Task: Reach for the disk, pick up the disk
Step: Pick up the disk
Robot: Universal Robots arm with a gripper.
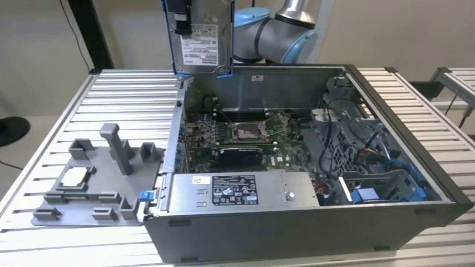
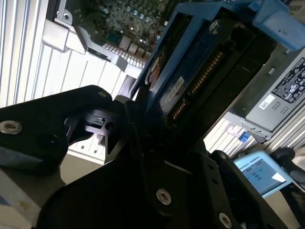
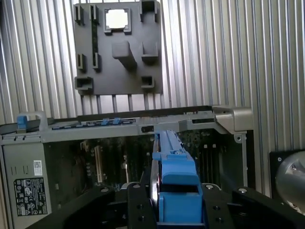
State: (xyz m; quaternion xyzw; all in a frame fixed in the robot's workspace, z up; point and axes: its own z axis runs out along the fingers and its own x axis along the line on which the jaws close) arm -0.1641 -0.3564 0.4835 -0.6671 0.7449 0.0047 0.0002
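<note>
One disk (image 1: 200, 39) upright between the pincer's (image 3: 164, 210) closed jaws.

disk (image 1: 199, 39) top cut by exterior view's upper edge; label print too small to tell

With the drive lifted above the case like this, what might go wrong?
The disk hangs upright in the gripper, high over the open computer case; if the grip slips, it would likely drop onto the motherboard. It is held at one end, so it may tilt or swing during travel.
</note>
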